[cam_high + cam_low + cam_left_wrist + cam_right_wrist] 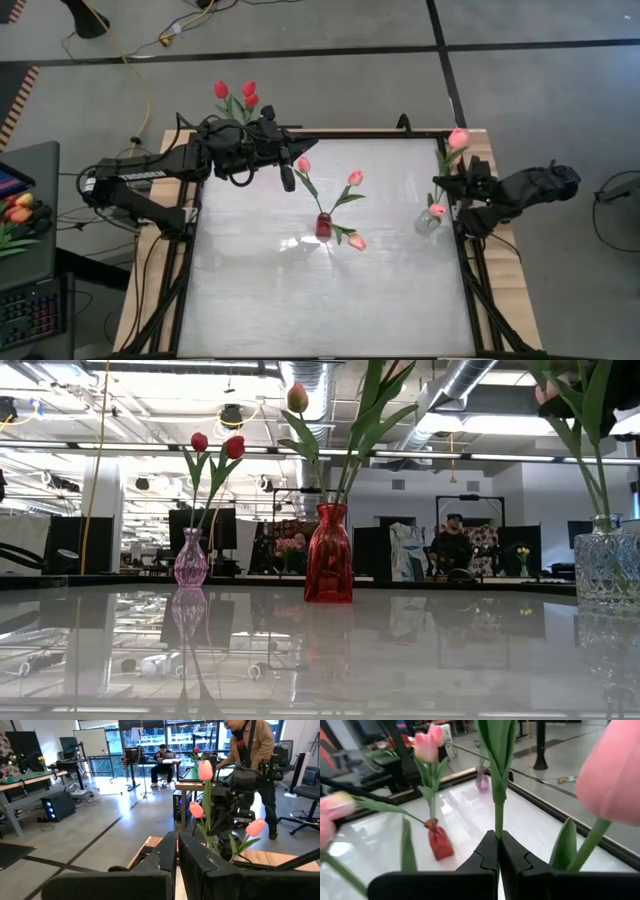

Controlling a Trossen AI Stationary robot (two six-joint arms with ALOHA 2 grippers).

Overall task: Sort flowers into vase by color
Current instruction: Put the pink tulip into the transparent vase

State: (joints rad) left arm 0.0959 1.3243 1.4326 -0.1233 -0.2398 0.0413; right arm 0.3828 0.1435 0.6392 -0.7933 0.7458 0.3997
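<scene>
Right tool (497, 851) pinches stem (498, 817) — red vase (439, 841) beyond.

Table (320, 300): the lower half of the high view is bare, open to passage from either side. Obstacles: red vase (324, 226) at centre, its 3 pink tulips (355, 178) splaying outward; clear vase (430, 219) at the right edge; pink vase (190, 558) at the upper left corner with red tulips (236, 93). Left arm (240, 145) lies across the upper left edge. Open lanes between the vases.
</scene>
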